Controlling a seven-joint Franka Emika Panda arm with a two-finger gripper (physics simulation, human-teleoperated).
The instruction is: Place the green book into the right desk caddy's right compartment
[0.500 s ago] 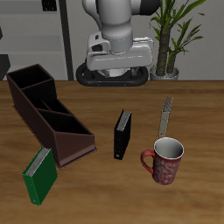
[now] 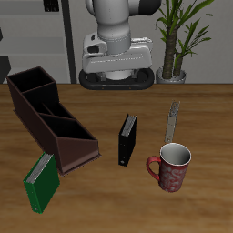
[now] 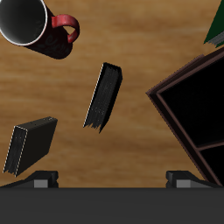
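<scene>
The green book point(image 2: 41, 182) stands on its edge near the table's front, just beyond the sloped low end of the desk caddy point(image 2: 53, 116). The caddy's squarish right compartment point(image 2: 20, 84) is at its far end, empty. My gripper point(image 2: 114, 56) hangs high above the back of the table, far from the book. In the wrist view the gripper point(image 3: 114, 180) is open and empty, its fingertips point(image 3: 44, 179) wide apart. That view shows only a corner of the green book point(image 3: 217, 26) and part of the caddy point(image 3: 175, 109).
A black book point(image 2: 128, 138) stands on edge mid-table; it also shows in the wrist view point(image 3: 103, 96). A red mug point(image 2: 171, 166) is near the front, and a thin grey box point(image 2: 172, 118) is behind it. A potted plant point(image 2: 177, 36) stands at the back.
The arm's hand has risen a little and shifted slightly toward the caddy's side. Nothing on the table has moved.
</scene>
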